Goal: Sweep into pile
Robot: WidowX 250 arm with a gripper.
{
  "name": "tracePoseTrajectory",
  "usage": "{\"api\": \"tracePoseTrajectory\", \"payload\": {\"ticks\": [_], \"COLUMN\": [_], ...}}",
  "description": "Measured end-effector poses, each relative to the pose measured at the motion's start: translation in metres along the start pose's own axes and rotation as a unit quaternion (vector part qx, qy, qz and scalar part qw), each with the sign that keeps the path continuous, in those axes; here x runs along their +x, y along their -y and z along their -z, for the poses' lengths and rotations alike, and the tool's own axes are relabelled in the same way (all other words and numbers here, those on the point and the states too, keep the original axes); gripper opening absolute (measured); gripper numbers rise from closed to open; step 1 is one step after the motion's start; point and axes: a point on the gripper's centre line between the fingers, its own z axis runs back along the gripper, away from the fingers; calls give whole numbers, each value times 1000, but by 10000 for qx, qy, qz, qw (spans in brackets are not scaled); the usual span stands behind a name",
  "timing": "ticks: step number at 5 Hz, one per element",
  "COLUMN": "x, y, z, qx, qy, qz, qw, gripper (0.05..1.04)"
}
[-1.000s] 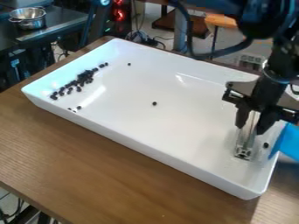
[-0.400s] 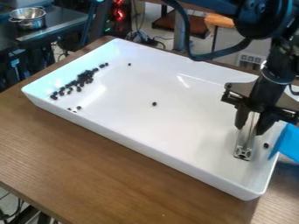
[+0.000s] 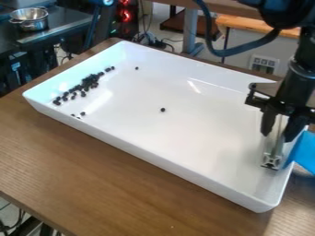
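At the right end of the white tray (image 3: 184, 133), the gripper (image 3: 280, 131) hangs down, shut on a metal bar (image 3: 272, 159) whose lower end is low inside the tray. Beside the bar, a blue piece (image 3: 302, 151) lies over the tray's right wall. A band of small dark pieces (image 3: 85, 85) runs along the tray's left side. Two or so more pieces (image 3: 82, 113) sit near the front left wall. One single piece (image 3: 162, 109) is mid-tray, and another (image 3: 137, 68) is toward the back left.
The tray stands on a brown wooden table (image 3: 117, 184), its raised walls all around. A metal pot (image 3: 29, 18) stands on a dark counter at the back left. Cables and a table leg are behind the tray.
The gripper has moved right with the metal bar, closer to the tray's right wall. The dark piece that was beside the bar is now hidden. The pieces on the left have not moved.
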Motion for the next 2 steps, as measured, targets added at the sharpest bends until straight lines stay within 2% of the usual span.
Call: {"api": "tracePoseTrajectory", "payload": {"ticks": [1, 2], "x": [1, 0], "y": [4, 6], "z": [-2, 5], "qx": [-14, 91], "qy": [51, 52], "qz": [33, 94], "qw": [10000, 9999], "gripper": [342, 342]}}
